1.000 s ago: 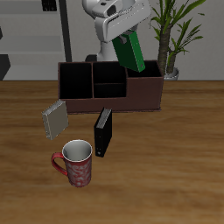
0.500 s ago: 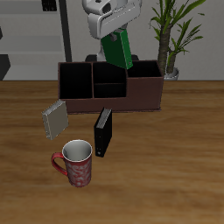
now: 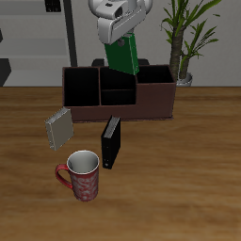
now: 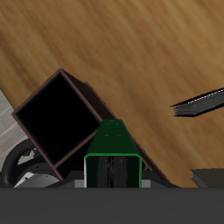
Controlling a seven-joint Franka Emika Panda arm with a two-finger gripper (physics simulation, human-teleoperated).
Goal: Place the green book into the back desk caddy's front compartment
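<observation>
We held the green book [image 3: 123, 55] clamped in our gripper [image 3: 117, 31], tilted at upper centre above the back desk caddy [image 3: 118, 92], where it risked snagging a partition.

A study or home office, rendered in simulation. A wood-grain table [image 3: 188, 179] carries a partitioned wooden desk caddy [image 3: 155, 102], a black book [image 3: 111, 142], a grey book [image 3: 58, 128] and a patterned red mug [image 3: 81, 176]. Behind stand a potted palm [image 3: 184, 38] and pale shelving [image 3: 52, 38].
</observation>
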